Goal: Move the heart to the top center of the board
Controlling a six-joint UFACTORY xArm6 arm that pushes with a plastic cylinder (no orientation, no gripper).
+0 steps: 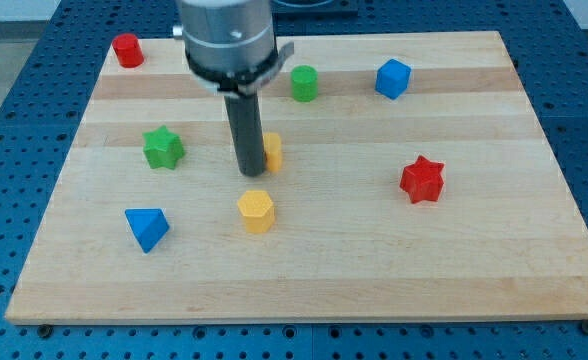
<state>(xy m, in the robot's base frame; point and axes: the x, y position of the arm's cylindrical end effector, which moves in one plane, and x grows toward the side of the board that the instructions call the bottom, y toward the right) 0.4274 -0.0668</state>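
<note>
camera view showed the arm's grey housing cut off at the view's top. my tip (253,172), a bare dark rod's end holding nothing, stood on the pale wooden board (304,280). it hid most of a small yellow block (273,151), its shape unreadable, touching the tip on the view's right. whether that was the heart, i could not tell. a yellow hexagonal block (257,211) lay just below.
</note>
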